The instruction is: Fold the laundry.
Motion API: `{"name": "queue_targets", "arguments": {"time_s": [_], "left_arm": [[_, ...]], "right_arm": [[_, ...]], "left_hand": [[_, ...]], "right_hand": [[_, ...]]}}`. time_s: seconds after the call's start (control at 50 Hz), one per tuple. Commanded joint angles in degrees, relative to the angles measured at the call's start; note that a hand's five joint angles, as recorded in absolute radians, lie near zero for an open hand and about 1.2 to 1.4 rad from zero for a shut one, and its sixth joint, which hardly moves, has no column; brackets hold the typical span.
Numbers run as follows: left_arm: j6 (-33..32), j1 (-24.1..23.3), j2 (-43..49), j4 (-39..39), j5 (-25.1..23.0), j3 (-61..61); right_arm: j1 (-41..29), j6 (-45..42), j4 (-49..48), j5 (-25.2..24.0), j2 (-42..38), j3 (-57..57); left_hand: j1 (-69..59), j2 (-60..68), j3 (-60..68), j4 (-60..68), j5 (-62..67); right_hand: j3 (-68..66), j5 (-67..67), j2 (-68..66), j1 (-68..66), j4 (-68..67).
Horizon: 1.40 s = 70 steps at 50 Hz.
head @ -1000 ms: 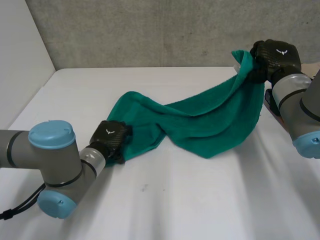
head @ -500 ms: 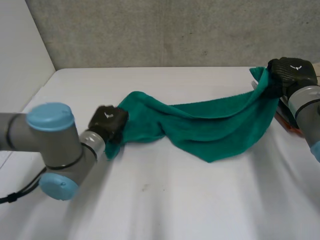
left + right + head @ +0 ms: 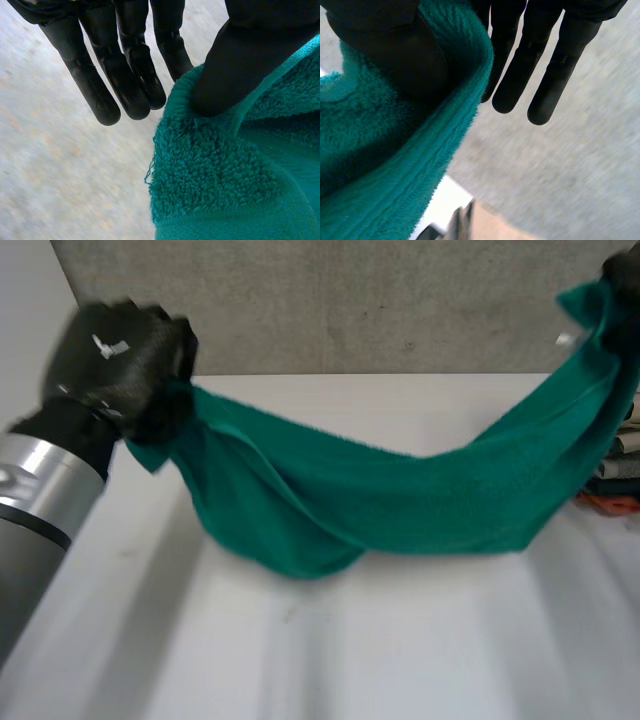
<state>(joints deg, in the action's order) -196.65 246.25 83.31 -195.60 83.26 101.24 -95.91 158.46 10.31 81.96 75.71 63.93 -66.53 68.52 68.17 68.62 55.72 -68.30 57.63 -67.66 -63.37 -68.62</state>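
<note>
Aloft: a green towel point(image 3: 400, 505) is held stretched between both hands, above the white table point(image 3: 350, 650).
Left hand point(image 3: 118, 360): it is seen high at the towel's left end. In its wrist view a corner of the cloth is pinched under the thumb point(image 3: 235, 65), and the fingers point(image 3: 125, 80) are seen nearly straight beside the cloth.
Right hand point(image 3: 545, 65): it is seen high at the towel's other end. A hemmed edge is clamped under its thumb, and its fingers are stretched out past the cloth.
Towel's shape: it is bunched at the left hand and spread wider along its length. Its middle sags, and the lowest fold is seen close over the table; whether it touches cannot be told.
Right edge of the table: a stack of flat things point(image 3: 622, 455) is partly hidden behind the towel.
Backdrop: a grey wall point(image 3: 380, 310) is seen beyond the table.
</note>
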Motion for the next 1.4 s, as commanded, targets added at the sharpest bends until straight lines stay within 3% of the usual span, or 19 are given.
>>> {"name": "queue_targets", "arguments": {"time_s": [0.02,0.1,0.12,0.18,0.26,0.36,0.56,0.62,0.68,0.72,0.84,0.94,1.0,1.1,1.16,1.28,1.4], "left_arm": [[0.30,-1.82,10.90,0.13,-1.61,1.95],[0.30,-4.89,15.82,-0.13,-1.35,1.16],[0.22,-5.95,16.79,-0.13,-1.17,0.81],[0.30,-6.83,17.24,-0.13,-0.99,-0.07],[0.30,-6.83,16.71,-0.22,-0.90,-0.34],[0.30,-6.92,14.08,-0.22,-0.90,-0.16],[0.30,-6.31,10.38,-0.22,-1.08,-0.25],[0.39,-6.13,10.38,-0.22,-1.17,-0.34],[0.39,-5.69,10.56,-0.31,-1.17,-0.43],[0.39,-5.60,11.00,-0.40,-1.17,-0.43],[0.39,-5.61,11.79,-1.54,-1.08,-0.60],[0.39,-5.52,12.23,-2.07,-1.08,-0.69],[0.39,-5.34,12.23,-2.07,-0.99,-0.78],[0.39,-4.20,12.14,-1.89,-0.90,-0.69],[0.30,-4.02,11.53,-1.45,-0.82,-0.69],[0.04,-3.76,4.52,-0.14,-0.99,-1.91],[0.13,-3.41,-1.30,3.99,-1.26,-4.99]], "right_arm": [[-1.46,0.80,-1.16,2.14,-17.49,-6.96],[-4.62,4.21,-7.99,4.78,-26.64,-13.19],[-4.89,4.84,-9.76,5.14,-28.06,-13.91],[-5.51,5.46,-16.43,5.84,-32.28,-16.28],[-5.42,4.32,-20.41,7.07,-33.79,-17.87],[-6.04,3.26,-17.96,11.02,-29.06,-16.21],[-5.16,-2.80,6.80,8.31,-10.96,4.66],[-4.98,-3.86,9.11,6.55,-7.44,12.51],[-4.98,-6.31,8.50,3.22,-0.85,23.06],[-4.55,-9.29,7.02,0.85,2.49,30.33],[-2.44,-14.14,-2.30,-3.29,5.85,44.86],[-2.26,-15.20,-12.74,-3.39,5.77,51.55],[-2.44,-15.20,-16.71,-2.95,4.36,52.52],[-1.82,-15.28,-23.30,-1.20,-1.43,51.83],[-1.03,-15.28,-24.89,0.22,0.30,51.56],[-0.15,-15.72,-23.76,0.92,18.57,47.17],[1.25,-15.81,-8.95,-3.54,23.69,36.12]], "left_hand": [[-13.47,11.48,11.83,11.38,14.28],[-13.47,11.48,11.83,11.38,14.28],[-13.47,11.48,11.83,11.38,14.28],[-13.47,11.48,11.83,11.38,14.28],[-13.47,11.48,11.83,11.38,14.28],[-13.47,11.48,11.83,11.38,14.28],[-13.47,11.48,11.83,11.38,14.28],[-13.47,11.48,11.83,11.38,14.28],[-13.47,11.48,11.83,11.38,14.28],[-13.47,11.48,11.83,11.38,14.28],[-13.47,11.48,11.83,11.38,14.28],[-13.47,11.48,11.83,11.38,14.28],[-13.47,11.48,11.83,11.38,14.28],[-13.47,11.48,11.83,11.38,14.28],[-13.47,11.48,11.83,11.38,14.28],[-13.47,11.48,11.83,11.38,14.28],[-13.47,11.48,11.83,11.38,14.28]], "right_hand": [[-11.69,12.37,-12.34,-16.63,-11.38],[-10.09,10.77,-10.73,-15.03,-9.77],[2.42,-1.74,1.78,-2.52,2.73],[58.31,-57.63,57.66,53.37,58.62],[58.31,-57.63,57.66,53.37,58.62],[58.31,-57.63,57.66,53.37,58.62],[58.31,-57.63,57.66,53.37,58.62],[58.31,-57.63,57.66,53.37,58.62],[57.40,-56.72,56.76,52.46,57.72],[47.69,-47.01,47.05,42.75,48.01],[42.07,-41.39,41.43,37.13,42.39],[39.23,-38.55,38.59,34.29,39.55],[34.36,-33.68,33.72,29.42,34.67],[-11.61,12.29,-12.25,-16.55,-11.30],[-11.69,12.37,-12.34,-16.63,-11.38],[-11.69,12.37,-12.34,-16.63,-11.38],[-11.69,12.37,-12.34,-16.63,-11.38]]}}
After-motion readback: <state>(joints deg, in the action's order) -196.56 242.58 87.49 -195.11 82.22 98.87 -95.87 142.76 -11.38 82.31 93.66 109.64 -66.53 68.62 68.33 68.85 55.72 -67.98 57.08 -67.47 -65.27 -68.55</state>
